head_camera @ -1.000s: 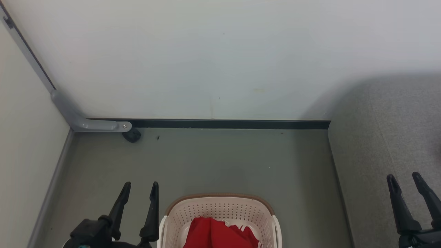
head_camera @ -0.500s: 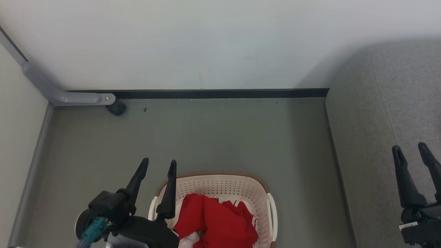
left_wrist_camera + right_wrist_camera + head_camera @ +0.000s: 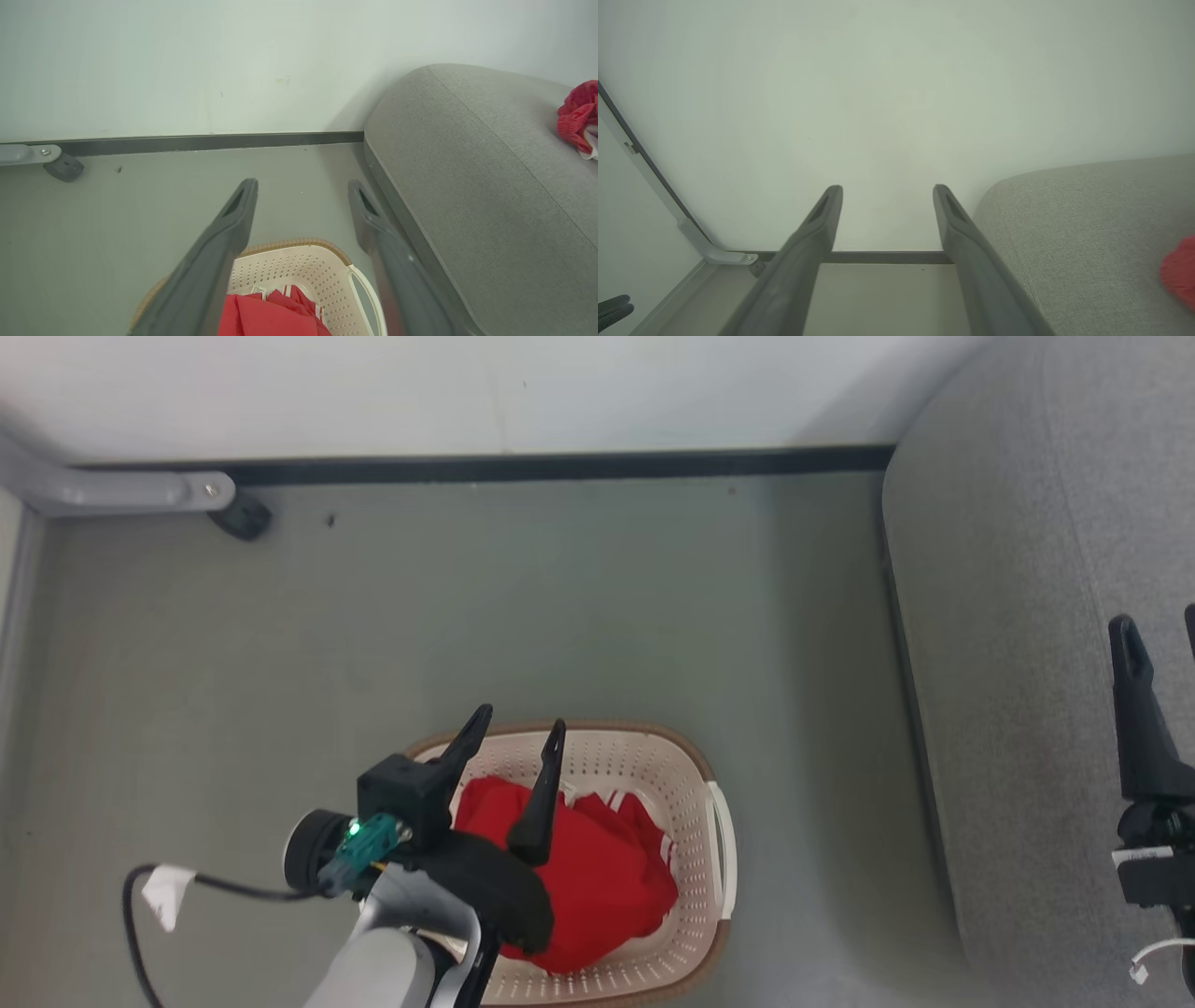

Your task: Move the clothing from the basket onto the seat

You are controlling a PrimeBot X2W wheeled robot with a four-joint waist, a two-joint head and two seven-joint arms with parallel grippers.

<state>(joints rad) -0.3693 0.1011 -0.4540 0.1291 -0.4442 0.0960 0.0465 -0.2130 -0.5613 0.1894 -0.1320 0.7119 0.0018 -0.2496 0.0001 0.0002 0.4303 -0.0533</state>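
Head view: the left end effector [image 3: 519, 721] hangs over the basket [image 3: 695, 761], fingers spread and empty. Red clothing [image 3: 607, 882] lies bunched just beneath and behind its tips, in the basket's middle. Whether a finger touches the cloth cannot be told. The seat [image 3: 1008, 663] is well off to its right. The right end effector [image 3: 1158, 621] hovers over that seat, spread and holding nothing.

Left wrist view: the left end effector [image 3: 302, 184] has its fingers wide apart. Basket [image 3: 303, 266] and clothing [image 3: 271, 319] sit below the tips, and the seat [image 3: 467, 196] is to the right. A red piece [image 3: 577, 109] lies at the seat's far end.

Right wrist view: the right end effector [image 3: 887, 189] is spread, pointing at the wall [image 3: 896, 93], with the seat [image 3: 1087, 224] to its right.

The clothing looks light, soft and limp. It will likely sag, trail and perhaps catch on the basket's rim. A raised fold at the heap's top, pinched deep, seems the best hold.
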